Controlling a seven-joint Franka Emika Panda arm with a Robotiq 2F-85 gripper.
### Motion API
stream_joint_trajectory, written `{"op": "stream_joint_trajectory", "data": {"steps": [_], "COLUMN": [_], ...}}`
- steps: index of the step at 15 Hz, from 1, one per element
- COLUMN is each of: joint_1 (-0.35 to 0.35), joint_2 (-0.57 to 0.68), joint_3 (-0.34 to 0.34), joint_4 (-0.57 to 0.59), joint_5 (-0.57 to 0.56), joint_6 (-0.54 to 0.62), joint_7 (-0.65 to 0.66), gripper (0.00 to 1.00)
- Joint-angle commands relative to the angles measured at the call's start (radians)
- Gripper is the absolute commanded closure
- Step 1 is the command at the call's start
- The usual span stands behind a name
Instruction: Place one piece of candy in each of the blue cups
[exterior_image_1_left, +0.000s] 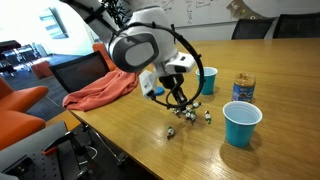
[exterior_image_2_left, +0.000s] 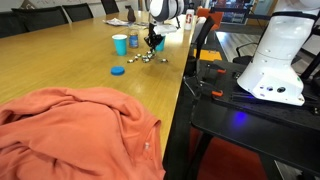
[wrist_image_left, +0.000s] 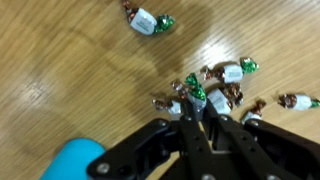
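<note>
Several wrapped candies (wrist_image_left: 230, 72) lie scattered on the wooden table; they also show in both exterior views (exterior_image_1_left: 192, 117) (exterior_image_2_left: 150, 58). My gripper (wrist_image_left: 200, 116) is down among them, its fingers closed together on a green-and-white wrapped candy (wrist_image_left: 196, 98). It shows low over the pile in both exterior views (exterior_image_1_left: 180, 106) (exterior_image_2_left: 155, 44). One blue cup (exterior_image_1_left: 241, 122) stands upright near the candies, and a second blue cup (exterior_image_1_left: 209, 79) stands behind the gripper. Two blue cups show in each exterior view, and a blue cup rim (wrist_image_left: 72, 160) shows at the wrist view's lower left.
A clear jar with brown contents and a blue label stands between the cups. An orange cloth (exterior_image_1_left: 100, 92) (exterior_image_2_left: 70, 130) lies on the table's end. A small flat blue disc (exterior_image_2_left: 117, 70) lies near the candies. Office chairs stand around the table.
</note>
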Motion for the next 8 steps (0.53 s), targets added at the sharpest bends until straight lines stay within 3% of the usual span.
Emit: {"op": "stream_joint_trajectory", "data": {"steps": [1,4,8], "joint_1": [-0.056,-0.078,-0.138], "joint_2": [-0.2,-0.229,-0.156], "joint_3": [0.009,-0.036,-0.056], "joint_4": [-0.106,-0.051,0.074], "joint_5": [0.083,0.125,0.168], "joint_6": [0.009,0.012,0.003], "joint_7": [-0.019,0.015,0.004], "gripper": [0.97,0.97,0.97]}}
